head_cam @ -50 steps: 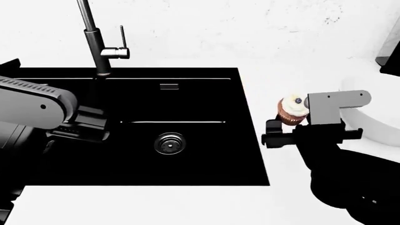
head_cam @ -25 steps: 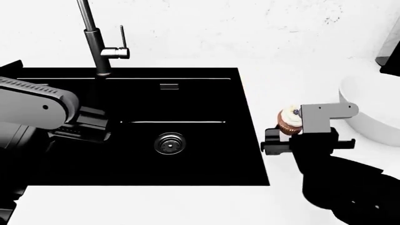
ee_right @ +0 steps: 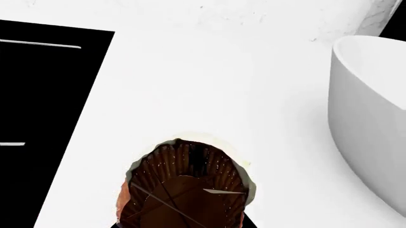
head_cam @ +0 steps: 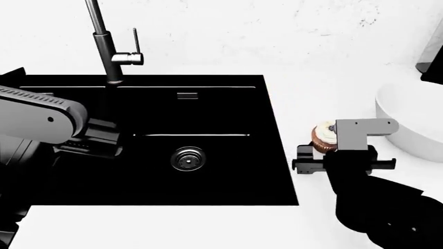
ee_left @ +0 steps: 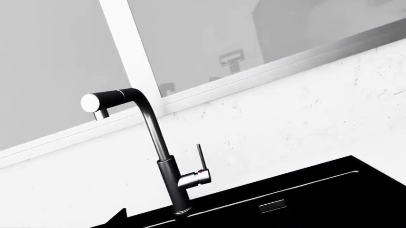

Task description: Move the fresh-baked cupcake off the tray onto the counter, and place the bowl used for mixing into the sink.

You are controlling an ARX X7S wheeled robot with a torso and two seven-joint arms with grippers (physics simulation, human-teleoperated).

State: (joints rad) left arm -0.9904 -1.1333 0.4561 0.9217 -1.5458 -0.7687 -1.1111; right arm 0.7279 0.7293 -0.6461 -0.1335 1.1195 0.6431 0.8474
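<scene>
The cupcake (head_cam: 322, 135), with its brown ridged base and white frosting, is held in my right gripper (head_cam: 320, 149), which is shut on it just above the counter (head_cam: 304, 104), right of the sink (head_cam: 207, 176). In the right wrist view the cupcake's brown base (ee_right: 184, 190) fills the near part, with white counter (ee_right: 190, 85) beyond it. The white bowl (head_cam: 410, 124) stands on the counter to the right of the gripper, and its wall (ee_right: 371, 123) is close beside the cupcake. The tray is out of view. My left arm (head_cam: 41, 116) hangs over the sink's left side, its fingers lost against the black basin.
A tall grey faucet (head_cam: 105, 46) rises behind the sink; the left wrist view shows that faucet (ee_left: 161, 161) against a window and the sink's rear edge (ee_left: 317, 194). A round metal drain (head_cam: 188, 158) sits in the basin. A dark object (head_cam: 432, 70) stands at the far right.
My right gripper has come down and nearer with the cupcake, now low over the counter beside the sink. The left arm has barely moved.
</scene>
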